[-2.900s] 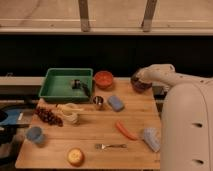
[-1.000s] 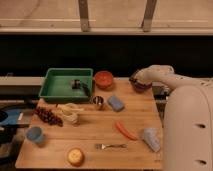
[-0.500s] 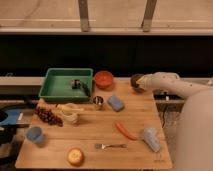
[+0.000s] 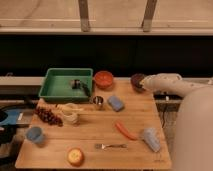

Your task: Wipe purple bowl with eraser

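Observation:
The dark purple bowl sits at the back right of the wooden table, to the right of the orange-red bowl. My white arm reaches in from the right, and my gripper is at the bowl's right front rim, partly covering it. I cannot tell whether anything is held in it. A blue block that may be an eraser or a sponge lies on the table in front of the two bowls. A small dark object lies in the green tray.
A green tray stands at the back left. On the table are a metal cup, bananas, grapes, a blue cup, an orange, a fork, a carrot and a tipped pale-blue cup.
My arm has stretched out and dropped lower, its bulk shifting right. The gripper has stayed at the purple bowl, and more of the bowl shows now.

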Available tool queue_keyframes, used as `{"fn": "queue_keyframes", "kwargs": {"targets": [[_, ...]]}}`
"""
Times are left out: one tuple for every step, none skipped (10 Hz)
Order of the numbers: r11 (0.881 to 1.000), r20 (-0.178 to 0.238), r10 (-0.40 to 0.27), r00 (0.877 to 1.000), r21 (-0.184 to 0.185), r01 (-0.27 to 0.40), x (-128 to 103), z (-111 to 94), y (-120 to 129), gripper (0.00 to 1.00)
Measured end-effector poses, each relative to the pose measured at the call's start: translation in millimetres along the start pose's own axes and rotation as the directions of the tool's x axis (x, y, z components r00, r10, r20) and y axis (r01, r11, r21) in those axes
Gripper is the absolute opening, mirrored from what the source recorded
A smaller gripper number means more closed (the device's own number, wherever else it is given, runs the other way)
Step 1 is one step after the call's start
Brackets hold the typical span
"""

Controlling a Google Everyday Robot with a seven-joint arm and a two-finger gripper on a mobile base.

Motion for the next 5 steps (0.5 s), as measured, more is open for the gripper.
{"fn": "queue_keyframes", "kwargs": {"targets": [[1.000,0.000,-0.001,1.000,0.003,0.001,-3,7,6,0.00],[1.000,0.001,-0.004,1.000,0.002,0.004,-4,11,13,0.00],[1.000,0.000,-0.008,1.000,-0.002,0.008,-4,14,19,0.00],[1.000,-0.005,-0.017,1.000,-0.014,0.017,0,18,33,0.00],[0.999,-0.013,-0.033,0.999,-0.025,0.033,5,19,38,0.00]]}}
